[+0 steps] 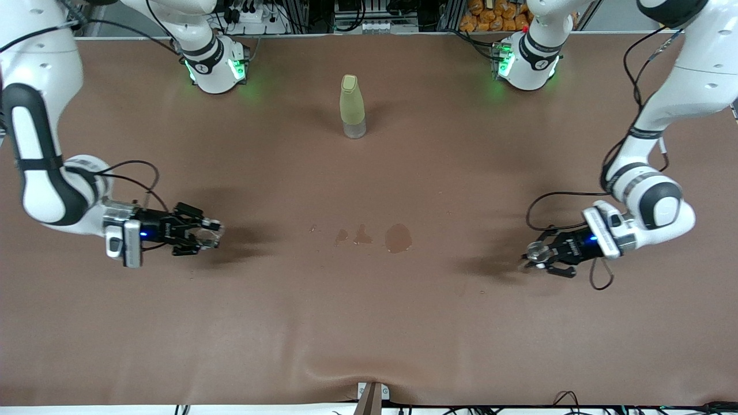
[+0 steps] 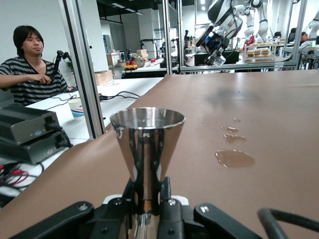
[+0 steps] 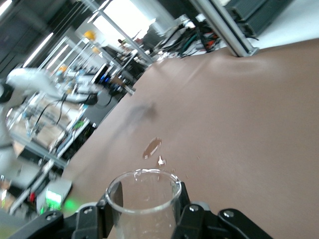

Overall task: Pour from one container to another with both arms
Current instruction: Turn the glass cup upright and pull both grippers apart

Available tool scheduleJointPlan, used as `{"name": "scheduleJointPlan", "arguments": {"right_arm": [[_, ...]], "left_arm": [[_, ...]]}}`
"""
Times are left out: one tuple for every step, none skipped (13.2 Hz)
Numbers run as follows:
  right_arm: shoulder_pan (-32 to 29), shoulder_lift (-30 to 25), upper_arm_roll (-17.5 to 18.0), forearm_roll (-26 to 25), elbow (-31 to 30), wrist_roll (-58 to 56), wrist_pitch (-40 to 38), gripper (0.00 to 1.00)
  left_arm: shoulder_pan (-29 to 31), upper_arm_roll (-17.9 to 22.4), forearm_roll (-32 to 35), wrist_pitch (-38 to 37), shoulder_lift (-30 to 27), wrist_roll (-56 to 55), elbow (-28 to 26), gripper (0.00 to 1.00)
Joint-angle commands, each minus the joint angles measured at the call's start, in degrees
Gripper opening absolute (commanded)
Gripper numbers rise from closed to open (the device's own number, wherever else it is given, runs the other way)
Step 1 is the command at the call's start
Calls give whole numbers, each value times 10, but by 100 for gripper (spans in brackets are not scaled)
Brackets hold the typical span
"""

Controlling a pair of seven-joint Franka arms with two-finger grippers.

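Nearest the front camera we see a ridge in the brown cover of the surface (image 1: pixel 369 357), with a small bracket (image 1: pixel 372 395) at its edge. Higher up, a few wet spill patches (image 1: pixel 398 237) lie in the middle, roughly between the two hands. The tall yellow-green bottle (image 1: pixel 352 106) stands upright well apart from them, farther from the camera, between the two arm bases.

The left hand (image 1: pixel 539 253) hangs over the left arm's end of the surface, clenched on the steel jigger (image 1: pixel 537 252). From the front we see only a small shiny shape; the left wrist view shows the jigger (image 2: pixel 147 149) upright, its upper cone open, with the fingers (image 2: pixel 167 199) pinching its narrow waist. That view also picks up the spill patches (image 2: pixel 234 158) and a seated person in a striped shirt (image 2: pixel 30 69) off the surface.

The right hand (image 1: pixel 209 231) hangs over the right arm's end, grasping the clear glass cup (image 1: pixel 209 231). The right wrist view shows the cup (image 3: pixel 144 201) between the fingers (image 3: pixel 192 216), its rim (image 3: pixel 144 175) clear of them. We cannot tell from either view whether it holds liquid.
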Motion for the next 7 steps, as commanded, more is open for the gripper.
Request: {"name": "scheduleJointPlan", "arguments": {"right_arm": [[-55, 79, 14, -63, 85, -118, -61, 18], [-74, 86, 14, -87, 97, -163, -64, 18], [-94, 88, 14, -106, 98, -193, -73, 19], [-110, 89, 14, -120, 100, -229, -83, 19], [-125, 99, 14, -131, 108, -277, -91, 21], [-139, 114, 14, -140, 118, -323, -95, 22], [-155, 130, 14, -147, 129, -360, -97, 22]], "left_arm": [[43, -3, 43, -35, -15, -11, -16, 0], [59, -2, 58, -46, -11, -11, -16, 0], [73, -2, 63, -51, -5, -10, -17, 0], [85, -1, 66, -53, 1, -8, -19, 0], [100, -1, 70, -60, 10, -8, -20, 0], [107, -1, 71, -68, 17, -9, -20, 0], [113, -1, 71, -70, 30, -8, -20, 0]]}}
